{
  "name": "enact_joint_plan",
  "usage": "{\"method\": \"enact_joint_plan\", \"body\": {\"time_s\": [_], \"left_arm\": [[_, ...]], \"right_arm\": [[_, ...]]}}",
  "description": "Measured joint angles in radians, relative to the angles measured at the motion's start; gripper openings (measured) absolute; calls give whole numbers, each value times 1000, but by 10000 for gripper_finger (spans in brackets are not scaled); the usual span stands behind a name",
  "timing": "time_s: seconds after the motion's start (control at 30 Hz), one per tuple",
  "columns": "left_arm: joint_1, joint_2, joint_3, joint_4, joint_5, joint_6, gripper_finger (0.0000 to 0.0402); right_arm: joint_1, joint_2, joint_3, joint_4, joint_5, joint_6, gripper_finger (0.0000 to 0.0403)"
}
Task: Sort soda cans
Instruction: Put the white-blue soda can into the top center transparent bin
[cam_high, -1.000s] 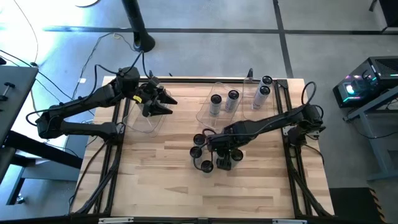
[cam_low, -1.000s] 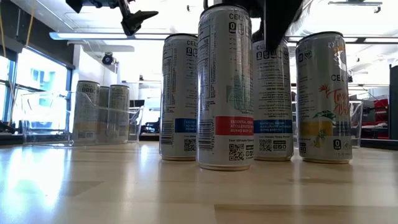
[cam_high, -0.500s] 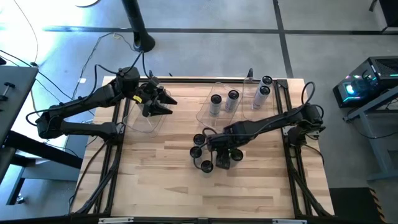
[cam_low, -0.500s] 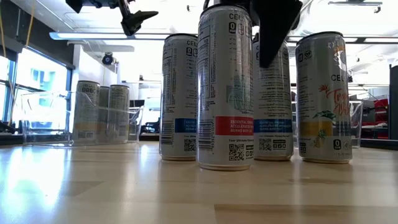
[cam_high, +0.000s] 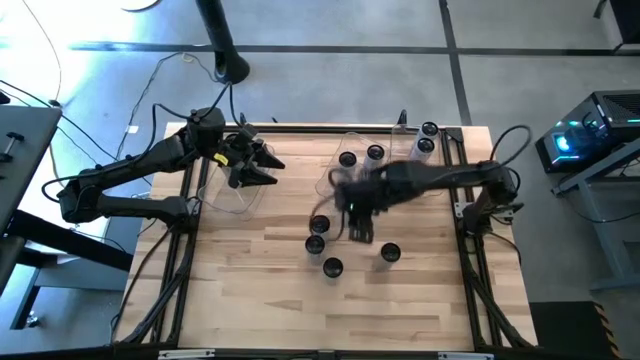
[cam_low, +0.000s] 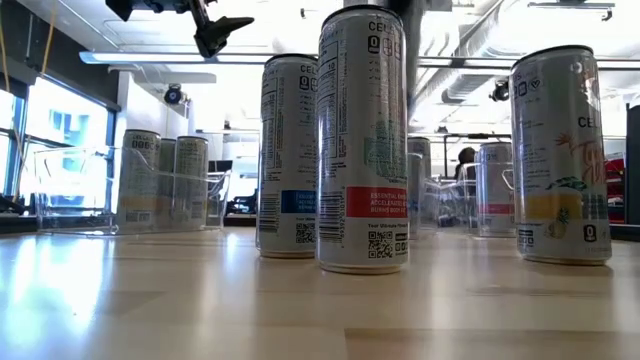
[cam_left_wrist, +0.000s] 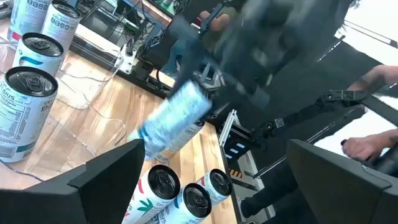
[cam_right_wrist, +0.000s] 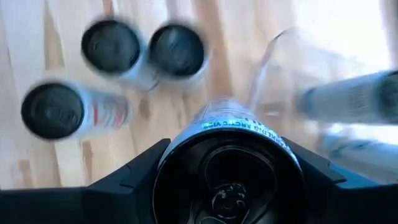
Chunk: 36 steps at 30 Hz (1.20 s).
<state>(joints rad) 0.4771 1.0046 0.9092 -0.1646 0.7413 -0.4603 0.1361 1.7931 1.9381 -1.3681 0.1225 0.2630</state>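
My right gripper (cam_high: 357, 205) hangs blurred over the table's middle, shut on a soda can (cam_high: 361, 232) whose dark top fills the right wrist view (cam_right_wrist: 227, 180). The left wrist view shows that can (cam_left_wrist: 174, 121) tilted in the air above three standing cans (cam_left_wrist: 198, 198). Four cans stand upright on the wood (cam_high: 318, 224) (cam_high: 314, 244) (cam_high: 332, 267) (cam_high: 390, 253). Other cans stand in clear bins at the far side (cam_high: 347, 159) (cam_high: 424, 146). My left gripper (cam_high: 268, 166) waits open, raised above the left bin (cam_high: 222, 192). My right gripper pinches the can's upper end, just below its rim (cam_right_wrist: 177, 149), between its two fingers (cam_right_wrist: 134, 174), one on each side. The fingers come from above, slanting down. The can hangs below them, tilted, lifted clear of the table and of the other cans.
In the low view, three cans stand close to the camera (cam_low: 290, 155) (cam_low: 362, 140) (cam_low: 560, 155), with the binned cans behind at the left (cam_low: 160, 180). Bare wood lies along the table's near edge (cam_high: 250, 300). A person's hand (cam_left_wrist: 357, 146) shows beyond the table.
My right gripper has shut on one can in the cluster and risen with it toward the far edge, tipping it. That can is lifted clear and has left the low view. The yellow-labelled can has slid toward the table's right edge.
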Motion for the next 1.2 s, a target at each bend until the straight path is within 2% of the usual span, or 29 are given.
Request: {"method": "enact_joint_plan", "body": {"time_s": [0.2,0.3,0.53,0.73,0.97,1.2], "left_arm": [[0,0,0,0,0,4,385],[0,0,0,0,0,9,385],[0,0,0,0,0,14,385],[0,0,0,1,0,18,385],[0,0,0,0,-1,17,385],[0,0,0,1,-1,17,385]], "right_arm": [[-71,-1,190,-118,10,-37,232],[-115,-5,187,-168,25,-37,232],[-223,0,16,-77,0,-142,232],[-327,-1,-155,59,-70,-198,232],[-369,0,-344,218,-107,-219,232],[-380,-1,-403,261,-116,-244,232]]}}
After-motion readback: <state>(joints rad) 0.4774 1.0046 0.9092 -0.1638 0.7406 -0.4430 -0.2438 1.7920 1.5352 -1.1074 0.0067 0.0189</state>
